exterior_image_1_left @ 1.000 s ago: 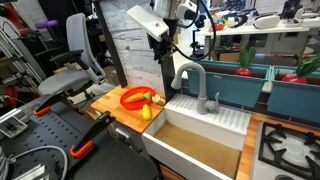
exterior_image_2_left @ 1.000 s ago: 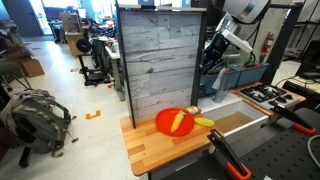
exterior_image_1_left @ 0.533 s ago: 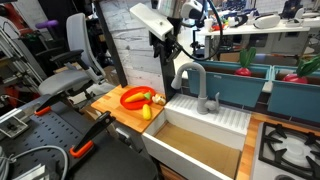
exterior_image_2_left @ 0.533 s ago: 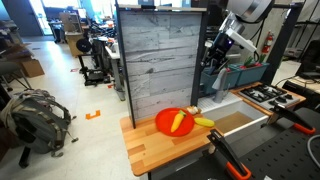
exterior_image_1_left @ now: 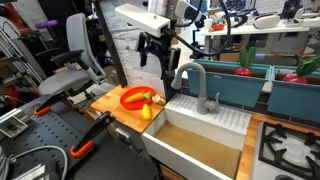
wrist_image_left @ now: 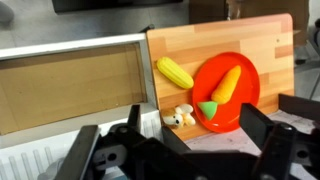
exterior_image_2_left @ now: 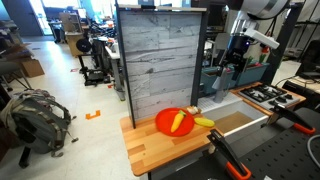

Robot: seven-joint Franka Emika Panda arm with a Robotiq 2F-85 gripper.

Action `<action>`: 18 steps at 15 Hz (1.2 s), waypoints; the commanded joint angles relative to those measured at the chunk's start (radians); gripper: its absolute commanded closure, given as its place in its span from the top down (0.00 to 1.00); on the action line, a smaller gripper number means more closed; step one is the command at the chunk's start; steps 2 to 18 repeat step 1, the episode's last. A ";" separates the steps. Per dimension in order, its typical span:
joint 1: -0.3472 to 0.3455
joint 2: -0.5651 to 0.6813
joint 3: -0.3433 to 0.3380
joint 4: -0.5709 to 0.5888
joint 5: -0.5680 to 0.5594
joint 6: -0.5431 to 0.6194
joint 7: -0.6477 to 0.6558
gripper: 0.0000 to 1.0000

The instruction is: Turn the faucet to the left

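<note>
The matte grey faucet [exterior_image_1_left: 190,69] arches over the white sink [exterior_image_1_left: 226,117], its small lever [exterior_image_1_left: 214,101] at the base. My gripper [exterior_image_1_left: 152,48] hangs open just to the left of the spout, apart from it and above the end of the cutting board [exterior_image_1_left: 113,110]. In an exterior view the gripper [exterior_image_2_left: 236,55] is a dark shape beside the wooden panel; I can make out the faucet there. In the wrist view the gripper [wrist_image_left: 197,135] has its fingers wide apart with nothing between them. It looks down on the board and sink; the faucet is out of view.
A red plate [exterior_image_1_left: 133,97] with a carrot [wrist_image_left: 227,82] lies on the board, with a corn cob [wrist_image_left: 174,72] and a small plush toy [wrist_image_left: 181,116] beside it. Teal planters [exterior_image_1_left: 244,82] stand behind the sink, a stove [exterior_image_1_left: 290,145] beside it. A tall wooden panel [exterior_image_2_left: 160,55] backs the board.
The gripper has opened wider and has drawn away from the faucet spout, toward the board side. The spout itself has not visibly moved.
</note>
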 commanded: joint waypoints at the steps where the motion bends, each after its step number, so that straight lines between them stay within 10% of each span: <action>1: 0.025 -0.031 -0.023 -0.030 -0.008 -0.003 -0.006 1.00; 18: 0.025 -0.031 -0.023 -0.030 -0.008 -0.003 -0.006 1.00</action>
